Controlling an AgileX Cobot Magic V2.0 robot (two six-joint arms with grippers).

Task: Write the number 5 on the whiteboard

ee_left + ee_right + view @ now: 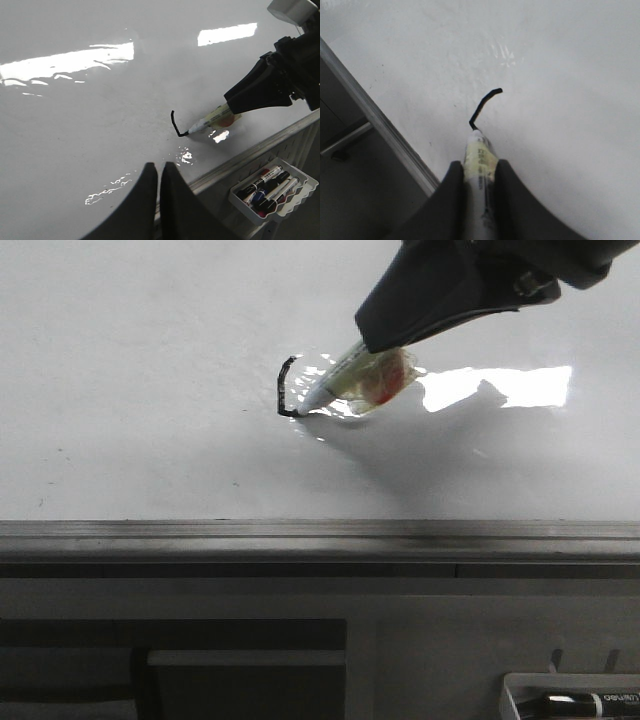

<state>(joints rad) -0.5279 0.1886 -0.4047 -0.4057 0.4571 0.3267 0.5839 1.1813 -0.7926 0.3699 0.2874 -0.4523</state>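
Step in hand: the right gripper [479, 185] is drawing the number 5 [287, 387], so far only a thin black stroke, a short top bar and a stem ending in a small hook, near the middle of the large glossy white whiteboard [130, 360].
Right fingers: clenched on the pale, label-wrapped marker pen [479, 159], its tip touching the board at the foot of the stem.
Left fingers: the left gripper [159, 177] hangs near the grey metal edge rail [320, 530], pressed together on nothing (well apart from the stroke).
Doing it well: I judge the curved belly comes next; keep the tip in light, steady contact, sweep away from the stem, round and back in one even pass, and hold the pen's tilt constant so the line does not thin or skip.
Hard to make out: in the front view glare and the pen's body hide the board just beside the tip, so any faint curve there cannot be told.
Cut off: the white tray of spare markers [272, 192] below the rail shows only partly in the front view.
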